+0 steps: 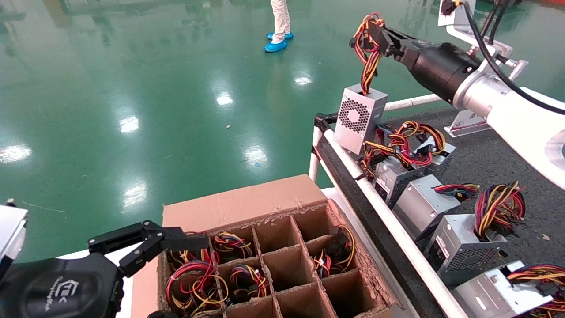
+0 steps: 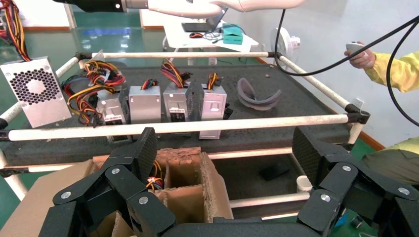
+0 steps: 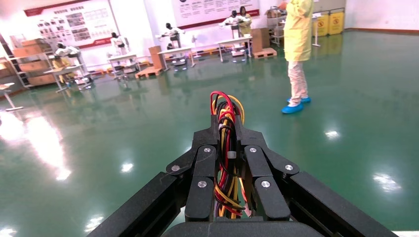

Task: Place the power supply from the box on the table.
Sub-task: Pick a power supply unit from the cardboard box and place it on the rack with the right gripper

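My right gripper (image 1: 374,39) is shut on the red, yellow and black wire bundle (image 3: 226,129) of the power supply (image 1: 358,118). The silver unit, with its round honeycomb vent, hangs from those wires just above the table's (image 1: 485,159) far left corner. In the left wrist view the power supply (image 2: 35,96) hangs tilted beside the white rail (image 2: 197,126). The brown box (image 1: 247,207) with grid cells sits below the table's near side. My left gripper (image 1: 185,245) hovers open at the box's left edge, nothing between its fingers (image 2: 146,148).
Several other silver units (image 1: 419,205) with wire bundles lie in a row along the table's rail (image 1: 388,221). Some box cells hold wires (image 1: 194,282). A white sign (image 1: 468,121) stands at the back. A person (image 2: 390,69) stands beyond the table's far end.
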`<action>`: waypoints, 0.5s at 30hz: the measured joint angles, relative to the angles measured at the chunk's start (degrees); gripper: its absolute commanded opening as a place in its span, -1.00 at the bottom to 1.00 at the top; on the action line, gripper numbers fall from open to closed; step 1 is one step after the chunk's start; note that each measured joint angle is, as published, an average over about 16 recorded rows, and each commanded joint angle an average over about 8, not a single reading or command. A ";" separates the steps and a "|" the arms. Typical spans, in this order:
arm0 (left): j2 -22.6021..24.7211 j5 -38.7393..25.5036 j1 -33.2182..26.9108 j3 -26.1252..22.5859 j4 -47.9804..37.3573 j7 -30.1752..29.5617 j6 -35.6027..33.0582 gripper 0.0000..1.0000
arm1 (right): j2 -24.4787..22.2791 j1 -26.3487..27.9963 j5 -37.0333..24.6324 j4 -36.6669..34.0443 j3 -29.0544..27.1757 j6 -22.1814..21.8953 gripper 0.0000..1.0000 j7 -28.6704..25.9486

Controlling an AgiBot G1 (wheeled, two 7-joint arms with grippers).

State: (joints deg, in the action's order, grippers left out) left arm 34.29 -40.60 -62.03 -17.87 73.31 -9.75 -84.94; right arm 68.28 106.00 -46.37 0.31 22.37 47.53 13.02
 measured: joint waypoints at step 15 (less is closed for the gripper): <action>-0.01 0.02 -0.01 -0.03 0.00 0.02 0.01 1.00 | -0.02 -0.94 1.17 -0.23 -0.82 -6.15 -1.00 4.40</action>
State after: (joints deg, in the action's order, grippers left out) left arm 34.28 -40.57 -62.04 -17.91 73.31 -9.74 -84.93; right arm 68.26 105.06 -45.20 0.08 21.56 41.38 17.41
